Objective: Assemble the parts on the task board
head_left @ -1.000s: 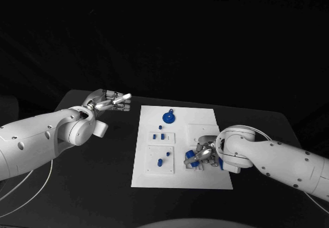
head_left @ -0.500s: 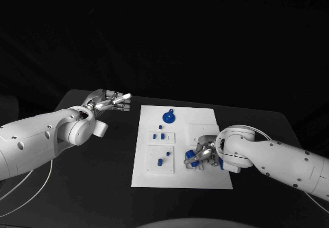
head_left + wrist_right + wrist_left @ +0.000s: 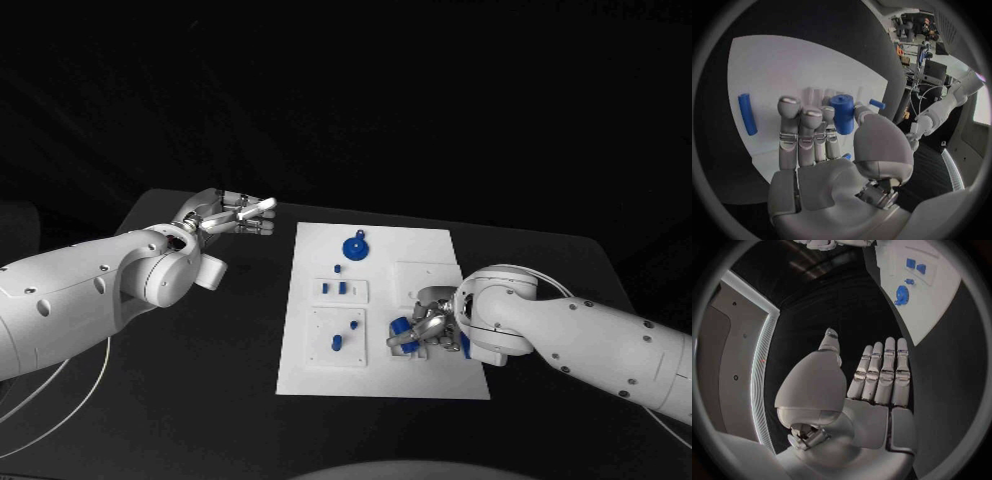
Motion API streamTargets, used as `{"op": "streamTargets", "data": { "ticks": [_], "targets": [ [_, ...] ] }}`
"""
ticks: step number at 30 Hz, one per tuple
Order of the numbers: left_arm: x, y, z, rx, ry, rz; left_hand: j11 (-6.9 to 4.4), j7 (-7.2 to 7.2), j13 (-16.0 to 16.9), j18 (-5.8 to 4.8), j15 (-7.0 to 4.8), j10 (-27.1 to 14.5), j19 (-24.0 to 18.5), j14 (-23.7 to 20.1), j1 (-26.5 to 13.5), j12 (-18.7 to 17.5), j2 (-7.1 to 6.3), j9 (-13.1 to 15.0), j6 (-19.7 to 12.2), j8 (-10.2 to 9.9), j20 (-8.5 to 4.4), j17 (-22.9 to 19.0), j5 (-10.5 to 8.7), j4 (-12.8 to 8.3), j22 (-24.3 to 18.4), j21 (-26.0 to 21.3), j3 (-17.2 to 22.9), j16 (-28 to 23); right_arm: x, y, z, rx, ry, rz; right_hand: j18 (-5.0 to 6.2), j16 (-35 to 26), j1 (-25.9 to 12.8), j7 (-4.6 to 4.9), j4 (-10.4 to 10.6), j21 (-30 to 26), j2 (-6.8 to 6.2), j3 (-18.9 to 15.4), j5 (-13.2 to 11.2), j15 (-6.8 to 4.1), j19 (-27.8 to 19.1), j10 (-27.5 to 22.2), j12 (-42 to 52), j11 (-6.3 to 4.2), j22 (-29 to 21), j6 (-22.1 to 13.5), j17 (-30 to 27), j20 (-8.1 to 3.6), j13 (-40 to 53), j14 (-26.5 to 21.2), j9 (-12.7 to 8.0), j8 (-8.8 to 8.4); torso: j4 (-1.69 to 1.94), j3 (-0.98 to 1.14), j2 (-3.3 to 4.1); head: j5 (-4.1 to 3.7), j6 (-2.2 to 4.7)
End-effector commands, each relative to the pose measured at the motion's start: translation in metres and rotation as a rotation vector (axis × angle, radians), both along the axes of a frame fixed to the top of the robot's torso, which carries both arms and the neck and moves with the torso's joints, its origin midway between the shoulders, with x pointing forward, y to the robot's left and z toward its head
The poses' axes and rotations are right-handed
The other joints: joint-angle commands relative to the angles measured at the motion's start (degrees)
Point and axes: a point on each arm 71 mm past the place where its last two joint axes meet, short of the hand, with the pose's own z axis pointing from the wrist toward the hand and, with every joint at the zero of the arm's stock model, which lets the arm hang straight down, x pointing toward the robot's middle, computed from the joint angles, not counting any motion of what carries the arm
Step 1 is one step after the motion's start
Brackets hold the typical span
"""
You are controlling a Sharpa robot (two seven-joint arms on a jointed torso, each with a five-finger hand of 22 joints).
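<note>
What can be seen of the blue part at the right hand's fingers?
The blue part is a stubby cylinder with a rounded, wider cap, matte like plastic. It lies roughly on its side over the white task board, near its right edge. The right hand pinches it between thumb and fingers, which hide part of it, so whether it is seated in the board cannot be told.

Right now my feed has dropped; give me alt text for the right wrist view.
The right robot hand reaches over the white task board, its fingers and thumb around a blue cylindrical part lying on its side. A blue bar-shaped part lies flat on the board beside the fingers, and a small blue peg sits past the thumb.
</note>
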Motion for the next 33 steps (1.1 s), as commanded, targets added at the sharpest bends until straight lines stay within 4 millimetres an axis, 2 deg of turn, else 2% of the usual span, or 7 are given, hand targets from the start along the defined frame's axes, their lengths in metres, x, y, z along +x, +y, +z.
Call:
{"op": "streamTargets", "data": {
  "ticks": [1,33],
  "targets": [
    [-0.0004,-0.0019,0.0009,-0.005,-0.002,-0.015,-0.06,0.06,0.00,-0.31,-0.08,-0.47,-0.08,-0.41,0.15,0.03,0.20,0.02,0.13,0.13,0.16,-0.06,-0.13,0.04,-0.05,-0.11,0.20,-0.20,-0.0032,-0.0028,-0.0038,-0.047,0.022,-0.010,-1.05,-0.33,0.39,0.32,0.20,-0.18,-0.08,-0.32,-0.32,-0.40,2.94,0.44,-0.29,0.12,3.57,-0.12,0.09,-0.49,0.05,0.13,-0.09,0.11,0.02,-0.01,0.00,-0.04,0.01],
    [0.0002,-0.0010,0.0007,0.000,-0.004,-0.012,0.04,0.06,0.00,-0.29,-0.04,-0.87,-0.17,-0.51,0.29,0.03,-0.03,0.02,0.15,0.14,0.20,-0.05,-0.13,0.53,-0.05,-0.11,0.31,-0.19,-0.0011,-0.0066,0.0060,-0.054,0.006,-0.002,-1.04,-0.64,0.61,0.29,1.39,-0.32,-0.18,-2.32,-0.32,-0.42,2.94,0.52,-0.52,0.11,3.51,-0.05,0.14,-0.50,0.09,0.19,-0.12,0.12,0.10,-0.03,-0.01,-0.32,-0.19]
  ]
}}
